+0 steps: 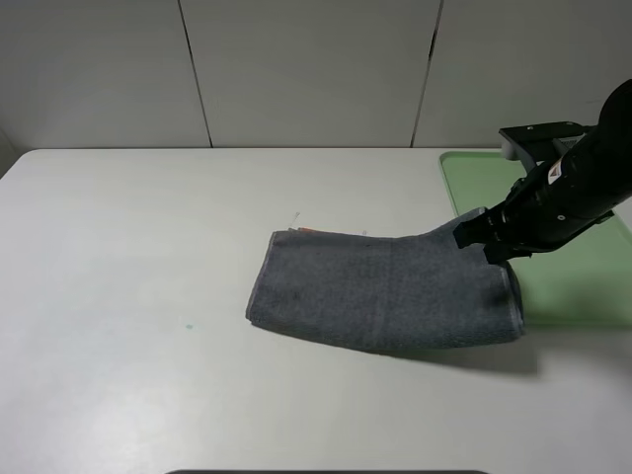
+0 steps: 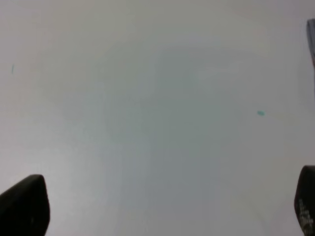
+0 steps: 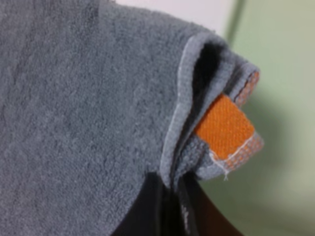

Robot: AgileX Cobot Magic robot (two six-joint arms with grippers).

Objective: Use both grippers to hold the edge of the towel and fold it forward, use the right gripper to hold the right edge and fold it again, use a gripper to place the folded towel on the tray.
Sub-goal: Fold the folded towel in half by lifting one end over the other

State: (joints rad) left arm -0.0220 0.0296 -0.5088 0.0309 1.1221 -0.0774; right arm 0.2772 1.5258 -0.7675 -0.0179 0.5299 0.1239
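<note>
The dark grey towel (image 1: 385, 291) lies folded on the white table, its right end reaching the pale green tray (image 1: 573, 286). My right gripper (image 1: 484, 242) is shut on the towel's far right corner and lifts it a little off the table. In the right wrist view, the black fingers (image 3: 167, 211) pinch the layered hem of the towel (image 3: 88, 123), where an orange stripe (image 3: 224, 128) shows, with the tray (image 3: 280, 73) behind. My left gripper (image 2: 165, 206) stands open over bare table, holding nothing. A sliver of the towel (image 2: 311, 42) shows at that view's edge.
The tray sits at the table's right side, partly under my right arm (image 1: 583, 178). A small green speck (image 1: 185, 324) marks the table left of the towel. A pale panelled wall stands behind the table.
</note>
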